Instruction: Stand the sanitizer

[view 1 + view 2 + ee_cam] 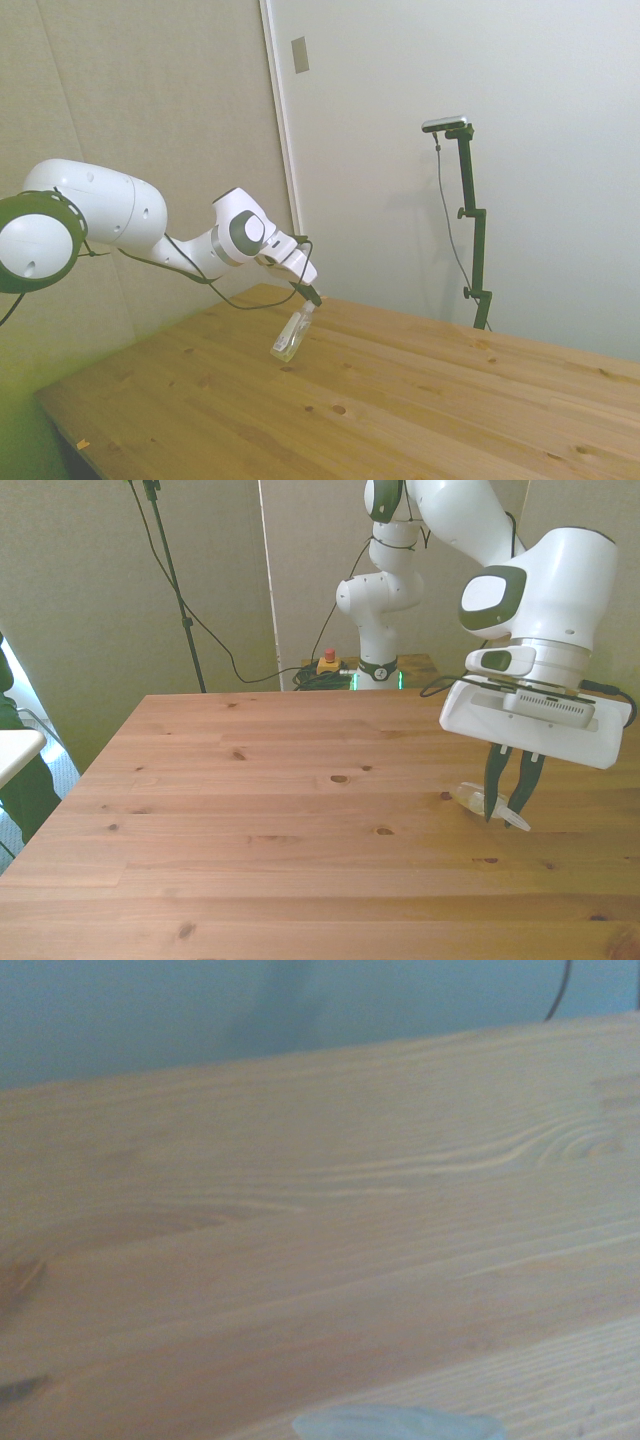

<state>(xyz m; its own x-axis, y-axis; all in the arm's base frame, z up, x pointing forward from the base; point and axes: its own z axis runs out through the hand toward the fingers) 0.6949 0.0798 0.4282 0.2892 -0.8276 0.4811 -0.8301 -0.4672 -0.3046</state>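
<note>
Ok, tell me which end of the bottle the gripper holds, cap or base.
The cap end: the gripper is shut on the bottle near its narrow white top, while the wider clear base slants down toward the table.

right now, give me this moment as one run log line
phase: tilting up | gripper: shut on sanitizer, cap end | sanitizer: steeply tilted, base near table, not yet upright
</note>
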